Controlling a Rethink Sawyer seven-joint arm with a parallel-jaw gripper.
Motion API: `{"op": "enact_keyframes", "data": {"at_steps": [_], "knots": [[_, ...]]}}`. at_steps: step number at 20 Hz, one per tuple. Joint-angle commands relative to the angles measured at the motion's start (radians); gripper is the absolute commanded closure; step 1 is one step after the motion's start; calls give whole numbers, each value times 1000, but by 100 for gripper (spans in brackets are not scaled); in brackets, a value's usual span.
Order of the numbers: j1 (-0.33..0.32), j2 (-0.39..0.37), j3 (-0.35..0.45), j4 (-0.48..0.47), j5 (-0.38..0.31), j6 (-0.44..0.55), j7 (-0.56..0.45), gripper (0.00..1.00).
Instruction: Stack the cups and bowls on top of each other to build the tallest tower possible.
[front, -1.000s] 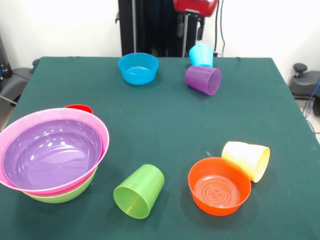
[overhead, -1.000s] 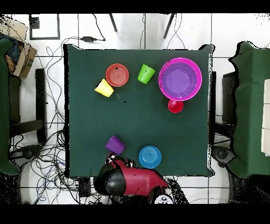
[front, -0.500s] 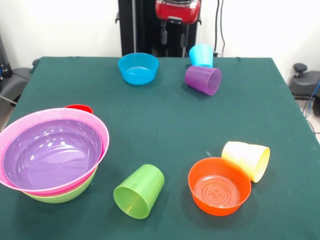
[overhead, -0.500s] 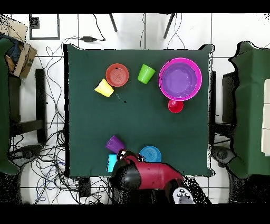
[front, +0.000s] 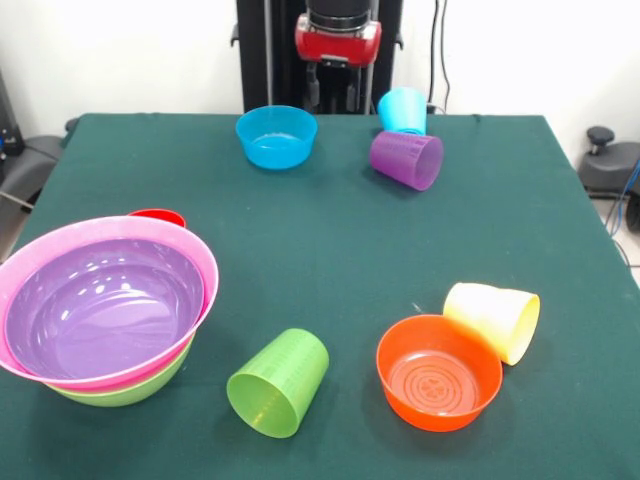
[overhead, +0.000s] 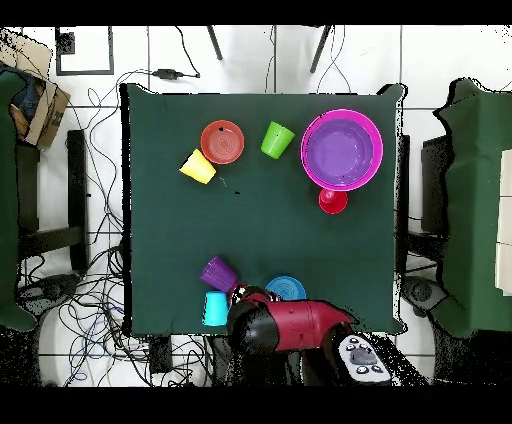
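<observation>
The tower is a purple bowl (front: 100, 305) nested in a pink bowl (front: 205, 262), which sits in a lime green bowl (front: 130, 388) at the near left. The blue bowl (front: 277, 135) stands at the far edge. The orange bowl (front: 439, 371) stands near right. The pale yellow cup (front: 493, 319), lime green cup (front: 279, 382) and purple cup (front: 407, 159) lie on their sides. The light blue cup (front: 403, 109) is behind the purple one. My gripper (front: 333, 92) hangs open and empty at the far edge, between the blue bowl and the light blue cup.
A small red round piece (front: 157, 216) sits just behind the bowl pile. In the overhead view the red arm (overhead: 290, 325) covers part of the blue bowl (overhead: 290, 288). The green table (front: 330, 250) has open cloth in its middle. Cables and chairs surround it.
The arm's head has swung left in the front view, from above the light blue cup to between that cup and the blue bowl. The cups and bowls have not moved.
</observation>
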Motion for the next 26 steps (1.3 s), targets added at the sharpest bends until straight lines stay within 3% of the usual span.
{"op": "enact_keyframes", "data": {"at_steps": [1, 4, 10, 17, 26], "knots": [[-71, 112, 125, -90, -113, -3, -58, 0], [-88, 92, 116, -66, -153, -29, -46, 0], [-168, 98, 145, -69, -198, 7, -58, 0], [-88, 171, 80, -150, -228, -48, 11, 0], [-19, 154, 51, -134, -199, -61, 58, 0]]}}
